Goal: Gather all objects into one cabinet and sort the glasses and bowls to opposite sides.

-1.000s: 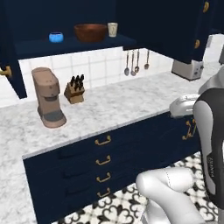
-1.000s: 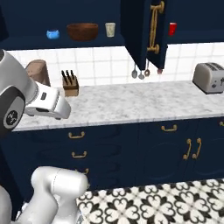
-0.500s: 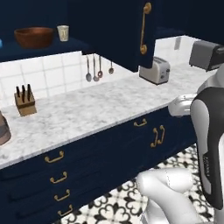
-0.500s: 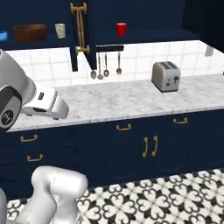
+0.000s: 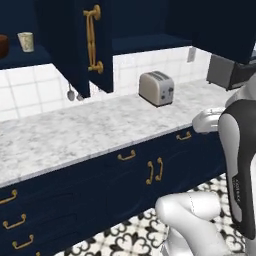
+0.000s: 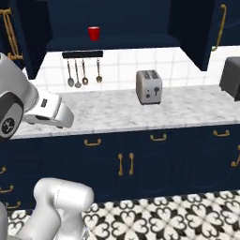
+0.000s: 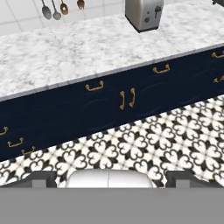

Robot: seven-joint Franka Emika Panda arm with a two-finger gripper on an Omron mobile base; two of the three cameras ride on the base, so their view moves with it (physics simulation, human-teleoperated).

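Red glossy cup point(image 6: 93, 33) sits alone on the shelf of the open dark navy wall cabinet point(image 6: 112, 43), above the hanging utensils, while the pale beige cup point(image 5: 25, 41) stands on the neighbouring shelf beside the reddish-brown wooden bowl point(image 5: 2, 45). You look to be at the fetch step: next, raise the arm and reach up for that red cup. The arm is tucked low ahead of the base, hand aimed at the floor tiles, gripper point(image 7: 109, 179) spread wide and carrying nothing.

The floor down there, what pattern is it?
The floor has white tiles with black floral scrollwork, clearest in the hand view.
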